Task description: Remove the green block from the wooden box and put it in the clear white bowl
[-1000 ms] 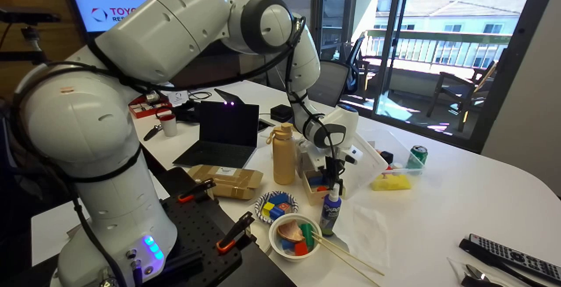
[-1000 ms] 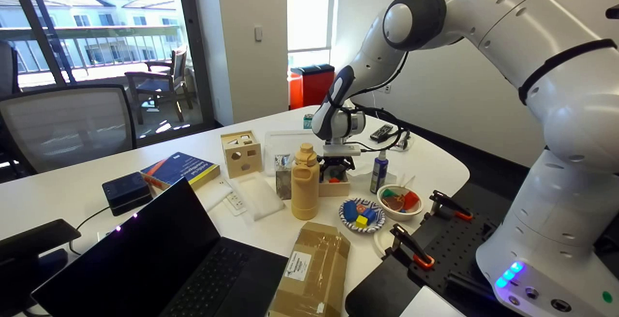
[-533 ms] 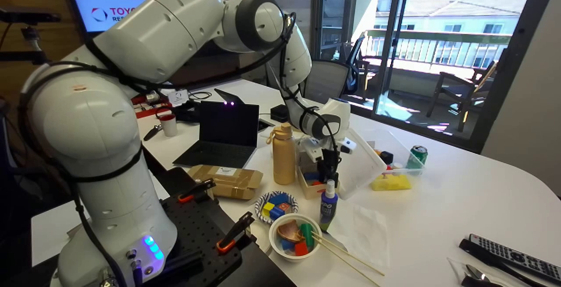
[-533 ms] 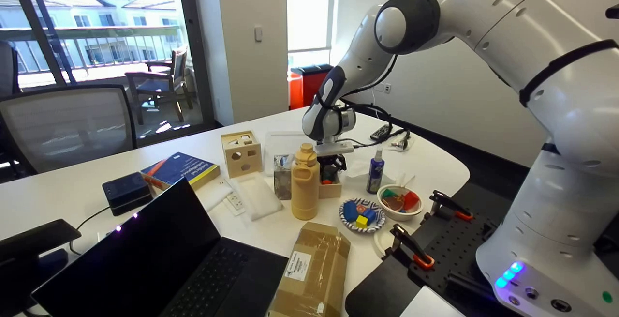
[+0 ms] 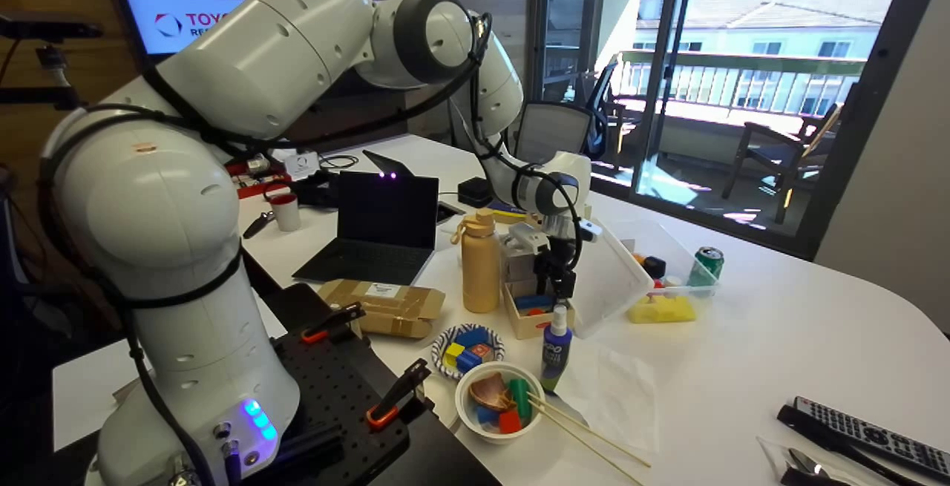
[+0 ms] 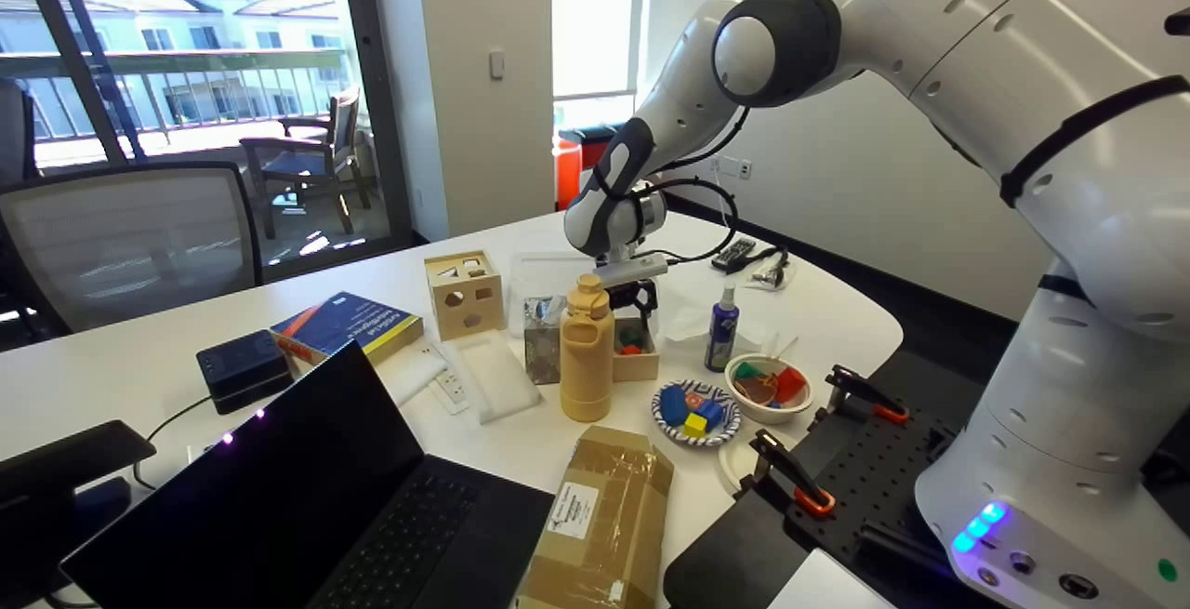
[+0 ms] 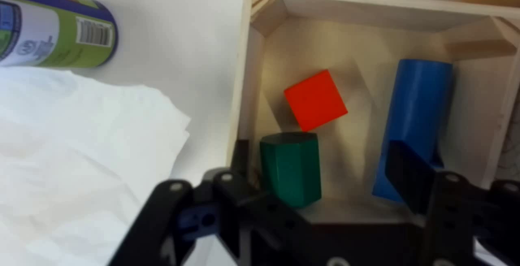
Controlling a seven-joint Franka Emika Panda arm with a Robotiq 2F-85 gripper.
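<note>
Gripper, fingers spread wide, over the wooden box, higher and more tilted than half a second ago; the green block lies inside, beside one wall.

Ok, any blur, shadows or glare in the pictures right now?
Wrist view: gripper dark and blurred, green block clearer, soft shadows around the red block; in an exterior view, the window glares white; in both exterior views, sun bleaches the balcony.

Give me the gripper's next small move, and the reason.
Probably narrow the gripper slightly before lowering: in the wrist view its jaws stand open, one overlapping the wall of the wooden box, the other the blue block, with the green block between them.
</note>
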